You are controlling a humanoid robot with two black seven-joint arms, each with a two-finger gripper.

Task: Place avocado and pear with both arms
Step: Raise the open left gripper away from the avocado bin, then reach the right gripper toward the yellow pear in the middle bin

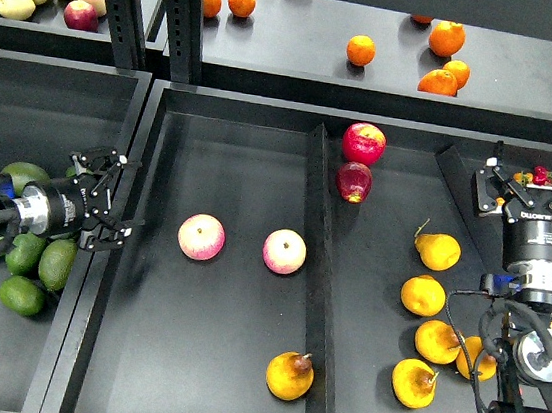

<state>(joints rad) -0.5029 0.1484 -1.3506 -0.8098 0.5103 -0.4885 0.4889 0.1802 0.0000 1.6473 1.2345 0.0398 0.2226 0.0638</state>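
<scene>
From the head view, the left fingers (115, 202) are spread wide and hold nothing. They hang over the wall between the left bin and the middle tray (207, 359). The avocado (24, 177) lies in a pile of green fruit just behind them, on the left, not between them. The right fingers (534, 170) are also spread wide, pointing away, above the right tray. They hold nothing. The pear (437, 250) lies below and to the left of them, well apart. One more pear (289, 375) sits in the middle tray near two pink apples (202, 237).
</scene>
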